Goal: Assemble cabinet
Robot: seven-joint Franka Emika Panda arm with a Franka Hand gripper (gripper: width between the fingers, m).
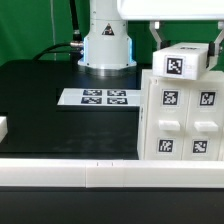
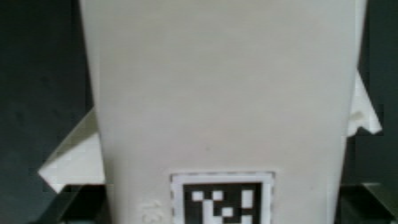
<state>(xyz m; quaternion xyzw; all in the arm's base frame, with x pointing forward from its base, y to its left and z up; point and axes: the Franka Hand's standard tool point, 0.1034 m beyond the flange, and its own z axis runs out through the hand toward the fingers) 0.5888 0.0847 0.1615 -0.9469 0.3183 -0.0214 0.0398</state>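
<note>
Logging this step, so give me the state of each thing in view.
Cabinet: upright on the table, at the exterior view's right.
Tagged block: atop the cabinet, between the pincer's fingers.
Pincer: straddling the block; grip unclear.
Marker board: flat on the table.

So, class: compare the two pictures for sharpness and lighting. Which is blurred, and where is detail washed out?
Wrist view: soft and out of focus throughout, a white panel fills the frame, its marker tag still readable. Exterior view: sharper, the cabinet tags readable, evenly lit, though its white faces lose detail against the black table.
</note>
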